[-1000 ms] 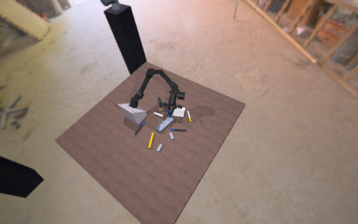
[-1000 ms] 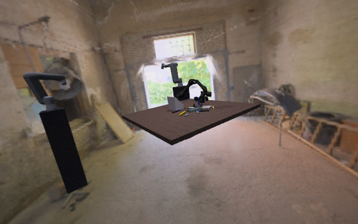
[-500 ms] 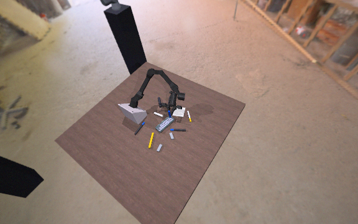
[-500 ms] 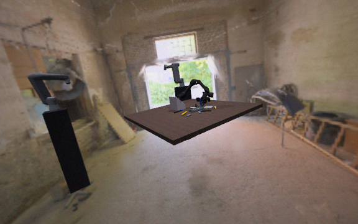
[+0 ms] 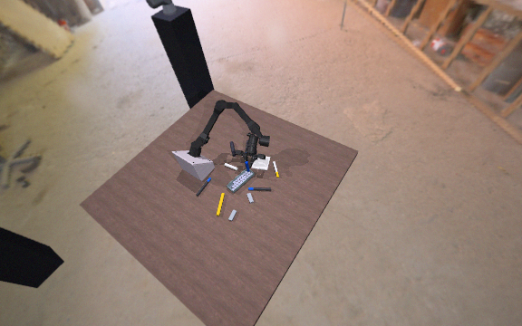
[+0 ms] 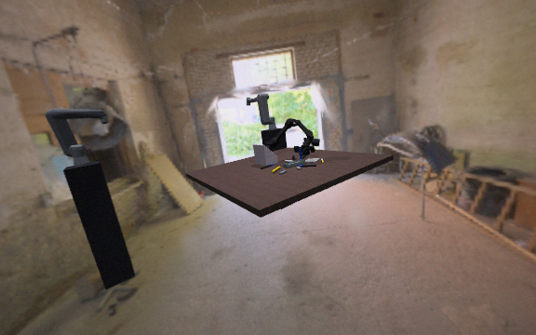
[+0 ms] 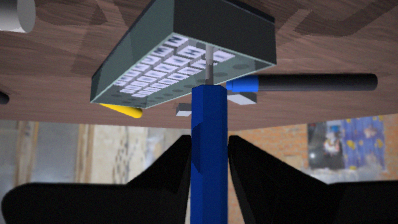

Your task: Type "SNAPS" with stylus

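Gripper (image 5: 255, 158) (image 6: 301, 150) (image 7: 209, 143): clamped on the blue stylus (image 5: 247, 166) (image 6: 301, 153) (image 7: 209, 150).
Keyboard (image 5: 240, 181) (image 6: 294, 164) (image 7: 225, 37): needed straight, firm presses (tip centred), inside the bench's (image 5: 261, 254) (image 6: 259, 191) (image 7: 50, 107) edges.

From my station I'm looking at a brown wood-grained table (image 5: 188, 235) (image 6: 268, 191) (image 7: 55, 65). A small keyboard (image 5: 240, 181) (image 6: 293, 164) (image 7: 160, 60) sits on it. In my top view, a black-and-blue marker (image 5: 261, 189) (image 6: 309, 166) (image 7: 320, 82) lies just right of the keyboard, and a similar dark marker (image 5: 203, 187) (image 6: 266, 167) (image 7: 2, 98) lies left of it, with a pale wedge-shaped base (image 5: 203, 170) (image 6: 264, 155) farther left. Below the keyboard I see a yellow stick (image 5: 220, 205) (image 6: 275, 169) (image 7: 127, 110), a nearer grey block (image 5: 250, 197) (image 6: 299, 167) (image 7: 243, 97) and a farther grey block (image 5: 232, 215) (image 6: 283, 172) (image 7: 183, 110). Above it are a short white stick (image 5: 230, 167) (image 6: 288, 161) (image 7: 17, 15), a flat white piece (image 5: 262, 164) (image 6: 314, 160) and, up to its right, a white-and-yellow pen (image 5: 275, 168) (image 6: 322, 161).
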You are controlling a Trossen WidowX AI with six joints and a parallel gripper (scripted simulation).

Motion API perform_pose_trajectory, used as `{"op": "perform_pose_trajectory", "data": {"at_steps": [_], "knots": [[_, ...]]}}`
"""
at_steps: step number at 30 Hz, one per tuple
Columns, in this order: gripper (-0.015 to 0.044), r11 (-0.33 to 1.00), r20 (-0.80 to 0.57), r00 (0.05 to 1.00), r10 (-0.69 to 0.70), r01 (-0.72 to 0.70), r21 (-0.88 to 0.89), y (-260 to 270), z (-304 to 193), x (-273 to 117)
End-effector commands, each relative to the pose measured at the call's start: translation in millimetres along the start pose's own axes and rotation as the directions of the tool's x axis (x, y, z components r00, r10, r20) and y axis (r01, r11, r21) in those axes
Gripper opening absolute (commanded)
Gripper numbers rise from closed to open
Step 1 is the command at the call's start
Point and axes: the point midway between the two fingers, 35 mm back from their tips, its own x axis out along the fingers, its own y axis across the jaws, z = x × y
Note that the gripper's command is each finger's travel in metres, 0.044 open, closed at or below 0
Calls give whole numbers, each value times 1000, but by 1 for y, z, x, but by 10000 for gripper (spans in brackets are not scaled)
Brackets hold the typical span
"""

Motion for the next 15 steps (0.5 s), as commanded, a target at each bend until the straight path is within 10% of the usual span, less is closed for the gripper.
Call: {"op": "perform_pose_trajectory", "data": {"at_steps": [1,15], "knots": [[81,1000,-2,1000,-1,1,3,0,0,0],[81,1000,-4,1000,-2,2,3,0,-33,-18]]}}
